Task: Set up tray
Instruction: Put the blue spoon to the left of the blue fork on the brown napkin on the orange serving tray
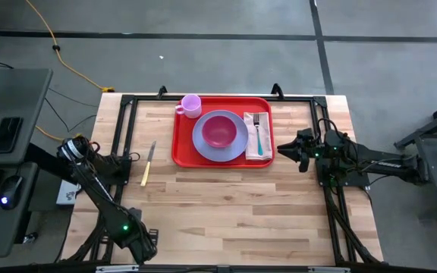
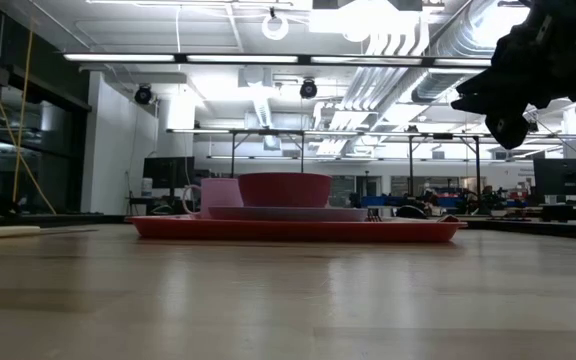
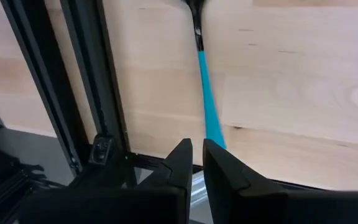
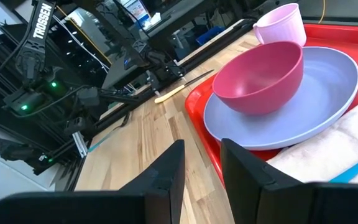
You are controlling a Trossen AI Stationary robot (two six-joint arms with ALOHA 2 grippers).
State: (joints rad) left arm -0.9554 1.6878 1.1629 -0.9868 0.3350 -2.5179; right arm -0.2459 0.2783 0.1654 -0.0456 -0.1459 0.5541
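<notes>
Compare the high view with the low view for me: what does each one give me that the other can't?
High view only: the fork on the napkin and the left gripper moving at the near edge. Low view only: the room behind the table. Both: the red tray, lavender plate, bowl, pink cup, right gripper, and the knife on the bare wood left of the tray.

— What's on the tray (image 1: pixel 179 149)?
— Plate (image 1: pixel 200 141) at centre, bowl (image 1: pixel 219 130) on it; cup (image 1: pixel 191 105) at the far left corner; napkin (image 1: pixel 257 142) right of the plate, fork (image 1: pixel 258 130) lying on it.
— Off the tray?
— Knife (image 1: pixel 149 163) on the table (image 1: pixel 234 205), left of the tray.
</notes>
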